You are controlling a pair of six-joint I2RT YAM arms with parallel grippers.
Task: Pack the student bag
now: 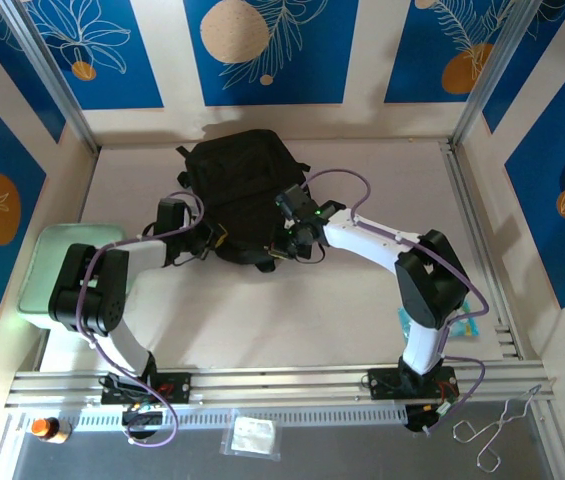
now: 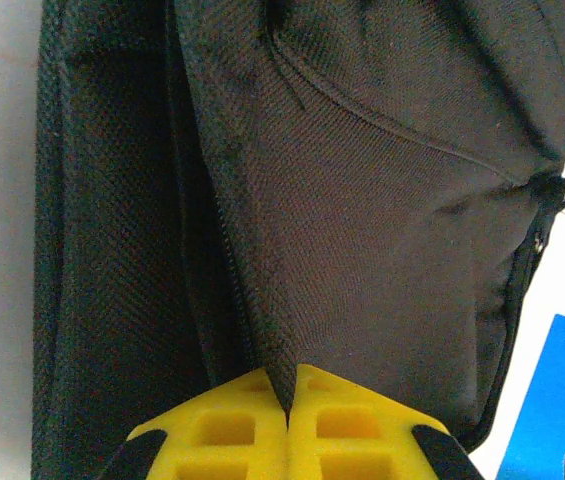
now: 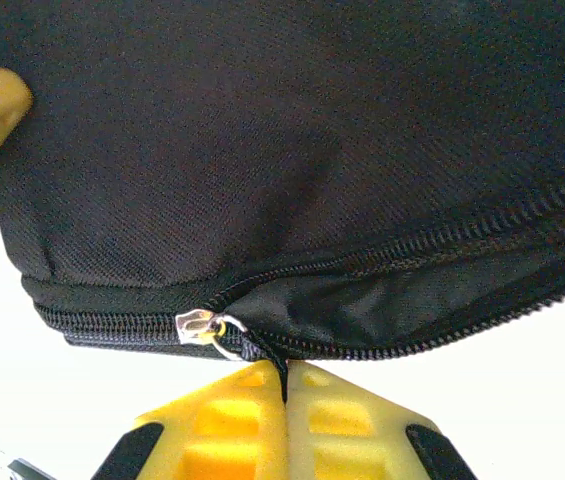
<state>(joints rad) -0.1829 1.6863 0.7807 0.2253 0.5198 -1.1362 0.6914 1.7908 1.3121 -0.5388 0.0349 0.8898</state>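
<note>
While the bag (image 1: pixel 243 180) is lying on the table (image 1: pixel 362 300) in the upper middle of the top view, both grippers are meeting its lower edge. The left gripper (image 2: pixel 288 410) is sitting pressed together, pinching a fold of the bag's fabric. The right gripper (image 3: pixel 285 378) is sitting pressed together too, pinching a black tab (image 3: pixel 276 360) just right of the silver slider (image 3: pixel 196 325), where the zipper (image 3: pixel 442 238) is gaping partly open.
</note>
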